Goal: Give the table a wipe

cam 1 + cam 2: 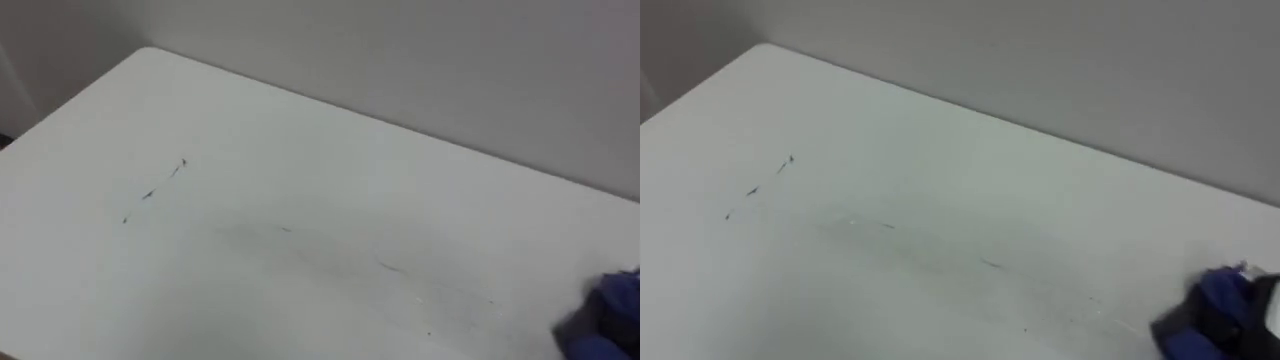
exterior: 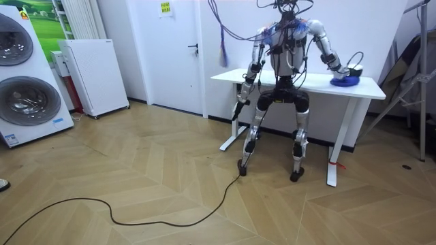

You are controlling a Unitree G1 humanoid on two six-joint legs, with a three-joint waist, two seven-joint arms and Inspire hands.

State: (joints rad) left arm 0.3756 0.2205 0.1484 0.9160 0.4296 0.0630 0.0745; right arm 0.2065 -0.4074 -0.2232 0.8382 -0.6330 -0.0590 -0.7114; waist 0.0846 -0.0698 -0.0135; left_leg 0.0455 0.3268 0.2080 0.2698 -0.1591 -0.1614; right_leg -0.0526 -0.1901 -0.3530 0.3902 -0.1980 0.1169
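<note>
A white table [image 1: 330, 170] stretches before me, with short dark pen marks [image 1: 178, 168] at its left part and a fainter streak [image 1: 388, 265] toward the right. A blue cloth [image 1: 1212, 305] lies bunched at the table's near right, and my right hand [image 1: 1270, 300] holds it at the picture's edge. The room view has me standing at the table [image 2: 231, 76], right hand [image 2: 350, 72] on the blue cloth [image 2: 345, 82]. My left hand [image 2: 240, 95] hangs beside the table's end on the room view's left.
A plain wall runs right behind the table's far edge. Two washing machines [image 2: 20, 75] and a white cabinet [image 2: 92, 75] stand at the room view's left, a door [image 2: 174, 51] behind, and a folded metal stand [image 2: 412, 82] beside the table's other end.
</note>
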